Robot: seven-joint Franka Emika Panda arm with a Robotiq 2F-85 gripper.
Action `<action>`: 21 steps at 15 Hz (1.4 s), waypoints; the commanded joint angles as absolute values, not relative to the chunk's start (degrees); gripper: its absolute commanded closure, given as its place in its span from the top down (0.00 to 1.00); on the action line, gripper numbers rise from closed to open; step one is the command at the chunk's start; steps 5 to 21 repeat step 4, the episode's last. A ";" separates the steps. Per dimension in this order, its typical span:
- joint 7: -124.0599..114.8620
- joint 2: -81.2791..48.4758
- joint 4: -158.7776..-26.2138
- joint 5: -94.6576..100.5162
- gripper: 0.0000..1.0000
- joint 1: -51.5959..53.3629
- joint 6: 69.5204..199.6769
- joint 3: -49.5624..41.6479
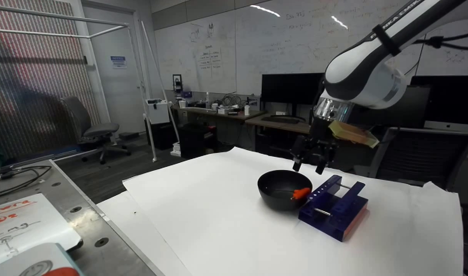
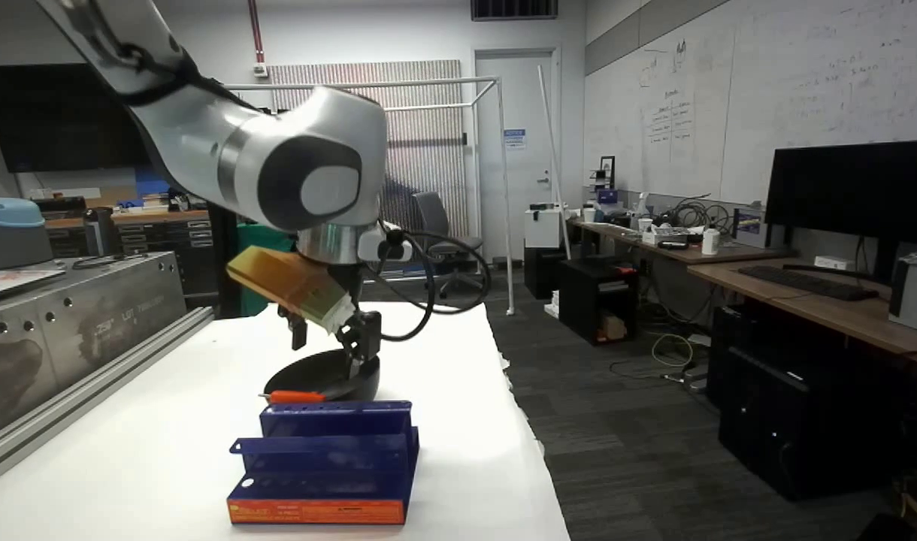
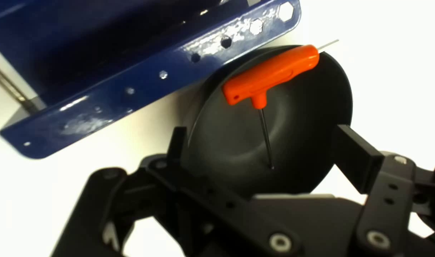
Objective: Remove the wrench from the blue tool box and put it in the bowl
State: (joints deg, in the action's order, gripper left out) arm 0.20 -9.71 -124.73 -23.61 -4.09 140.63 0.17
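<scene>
The wrench has an orange T-shaped handle and a thin dark shaft. It leans in the black bowl, with its handle at the rim by the box and its shaft slanting down inside. A thin pale tip pokes out past the rim. The orange handle also shows in both exterior views. The blue tool box stands on the table close beside the bowl; it also shows in an exterior view. My gripper is open and empty above the bowl, fingers apart from the wrench; it shows in both exterior views.
A white sheet covers the table. A metal bench with a white board and cables runs along one side. A yellow-orange block is attached at my wrist. A chair and desks with monitors stand beyond the table.
</scene>
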 commanded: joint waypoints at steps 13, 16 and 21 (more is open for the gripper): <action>-8.75 9.12 -128.10 -10.02 1.00 -3.65 119.65 -1.48; -8.75 9.12 -128.10 -10.02 1.00 -3.65 119.65 -1.48; -8.75 9.12 -128.10 -10.02 1.00 -3.65 119.65 -1.48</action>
